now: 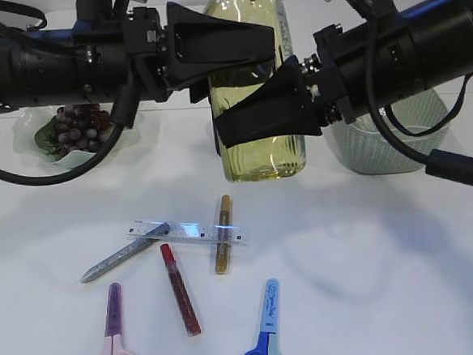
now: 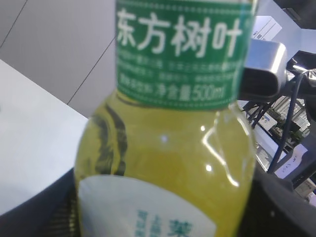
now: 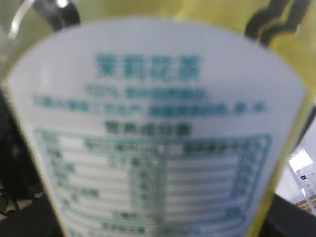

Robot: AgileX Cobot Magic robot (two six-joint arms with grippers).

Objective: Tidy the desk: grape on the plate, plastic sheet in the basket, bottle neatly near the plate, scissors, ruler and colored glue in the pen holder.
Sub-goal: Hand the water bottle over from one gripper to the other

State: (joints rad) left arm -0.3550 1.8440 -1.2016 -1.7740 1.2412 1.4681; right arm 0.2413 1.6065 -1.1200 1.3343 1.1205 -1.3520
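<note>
A tall bottle of yellow-green drink with a green and white label is held upright at the middle back. It does not rest on the table. My right gripper is shut on its lower body; the label fills the right wrist view. My left gripper reaches in from the left at shoulder height, one finger on each side of the bottle, still apart. Grapes lie on the leaf-shaped plate. The ruler, glue sticks and scissors lie in front. Pen holder and plastic sheet are out of view.
A pale green ribbed basket stands behind my right arm. On the near table lie silver glue, red glue, gold glue, pink scissors and blue scissors.
</note>
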